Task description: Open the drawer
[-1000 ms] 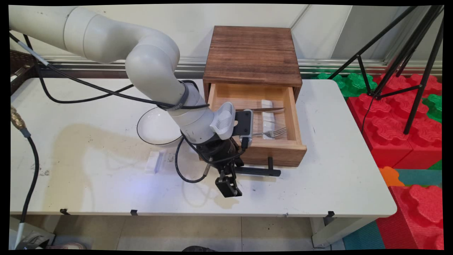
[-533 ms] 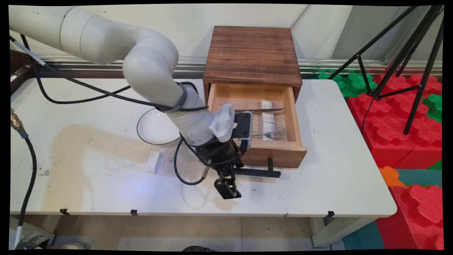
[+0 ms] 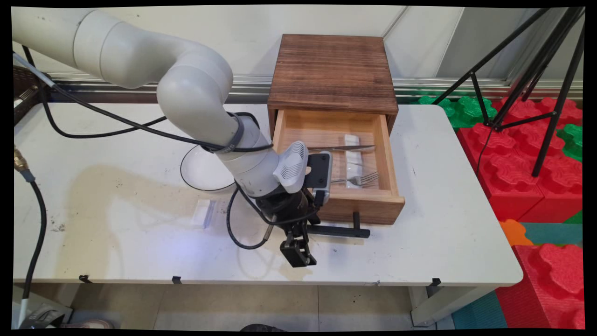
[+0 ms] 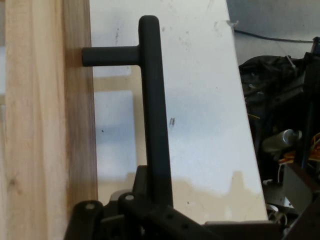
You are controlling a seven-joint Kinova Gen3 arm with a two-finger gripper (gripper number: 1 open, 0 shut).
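The gripper [image 3: 297, 252] is seen low in the middle of the main view, at the left end of the black drawer handle [image 3: 339, 230], and in the hand view this handle [image 4: 154, 115] runs down between the black linkage, so the fingers seem to be open around it, though the tips themselves are hidden. The wooden drawer [image 3: 368, 207] is pulled out of the brown cabinet [image 3: 332, 70] on the white tabletop [image 3: 140, 233]. Inside the drawer a knife [image 3: 347, 148] and a fork [image 3: 359, 178] are seen, and a round plate [image 3: 203, 170] lies left of the arm.
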